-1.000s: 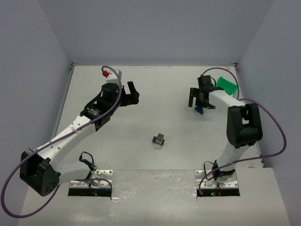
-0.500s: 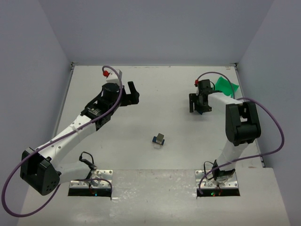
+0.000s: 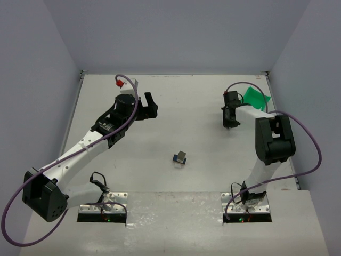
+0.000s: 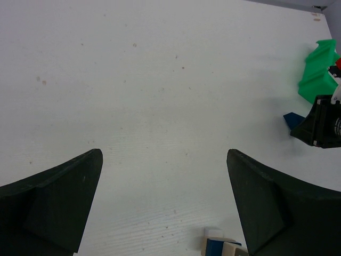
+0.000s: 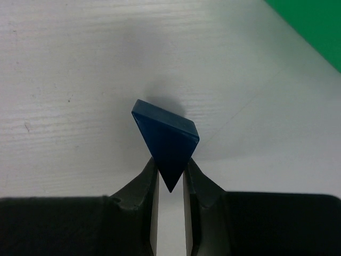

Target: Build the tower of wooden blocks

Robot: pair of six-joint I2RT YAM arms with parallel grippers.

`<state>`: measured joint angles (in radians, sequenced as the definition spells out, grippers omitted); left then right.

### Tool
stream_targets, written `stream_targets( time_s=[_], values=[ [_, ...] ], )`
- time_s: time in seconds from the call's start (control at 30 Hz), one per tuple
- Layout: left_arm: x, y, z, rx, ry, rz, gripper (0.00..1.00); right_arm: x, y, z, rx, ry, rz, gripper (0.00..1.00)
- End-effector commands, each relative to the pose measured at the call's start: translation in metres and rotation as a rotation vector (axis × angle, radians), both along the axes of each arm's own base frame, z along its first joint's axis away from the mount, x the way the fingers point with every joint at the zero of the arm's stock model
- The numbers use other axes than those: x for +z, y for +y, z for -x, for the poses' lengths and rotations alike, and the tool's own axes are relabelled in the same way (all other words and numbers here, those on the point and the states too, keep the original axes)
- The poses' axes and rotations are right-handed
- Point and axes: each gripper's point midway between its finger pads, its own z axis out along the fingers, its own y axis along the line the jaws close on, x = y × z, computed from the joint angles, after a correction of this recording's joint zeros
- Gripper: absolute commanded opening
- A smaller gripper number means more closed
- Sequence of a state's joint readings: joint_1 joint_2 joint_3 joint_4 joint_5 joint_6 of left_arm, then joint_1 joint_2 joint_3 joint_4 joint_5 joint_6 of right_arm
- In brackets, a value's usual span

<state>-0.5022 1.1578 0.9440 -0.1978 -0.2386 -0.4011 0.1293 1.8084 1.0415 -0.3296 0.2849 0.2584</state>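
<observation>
Far right on the table (image 3: 176,101), near the green bin (image 3: 256,97), I've got the right gripper (image 5: 170,178) pointing down w/ its jaws pinched together on the lower corner of the blue roof piece (image 5: 166,140). Its wrist cam shows the wedge sticking out past the fingertips over bare tabletop. Can't tell whether the piece touches the surface. My left gripper (image 3: 149,106) hangs over the far left-of-ctr area, jaws spread wide, only bare table btwn them. As for the wood block tower (image 3: 180,159), it sits near table ctr, well apart from both grippers: a small stack of beige, dark grey and blue blocks. Left wrist cam catches its top at the bottom edge of view.
</observation>
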Motion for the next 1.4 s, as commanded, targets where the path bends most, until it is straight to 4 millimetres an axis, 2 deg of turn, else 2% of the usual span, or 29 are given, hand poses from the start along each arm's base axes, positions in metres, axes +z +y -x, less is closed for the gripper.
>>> stream_targets(
  time_s=[0.0,0.1,0.4,0.67,0.83,1.07,1.17,1.37],
  values=[
    [0.023,0.002,-0.004,0.007,-0.073,0.045,1.0,0.035,-0.033,-0.005,-0.106,-0.069,0.226,0.04],
    [0.021,0.003,-0.002,0.005,-0.07,0.045,1.0,0.044,-0.054,0.007,-0.15,0.019,0.473,0.04],
    [0.023,0.006,0.001,0.014,-0.072,0.044,1.0,0.045,-0.04,0.0,-0.136,0.216,0.832,0.05],
    [0.028,0.009,0.004,0.019,-0.088,0.053,1.0,0.034,-0.022,-0.007,-0.08,0.263,0.898,0.09],
    [0.027,0.009,0.005,0.016,-0.087,0.053,1.0,0.024,-0.012,-0.006,-0.035,0.297,0.934,0.15],
    [0.03,0.01,0.007,0.016,-0.093,0.058,1.0,0.02,-0.001,0.0,-0.031,0.306,0.958,0.36],
    [0.031,0.01,0.008,0.016,-0.097,0.06,1.0,0.02,0.002,0.005,-0.044,0.305,0.954,0.5],
    [0.03,0.01,0.007,0.013,-0.097,0.062,1.0,0.022,0.01,0.017,-0.041,0.315,0.965,0.54]
  ],
)
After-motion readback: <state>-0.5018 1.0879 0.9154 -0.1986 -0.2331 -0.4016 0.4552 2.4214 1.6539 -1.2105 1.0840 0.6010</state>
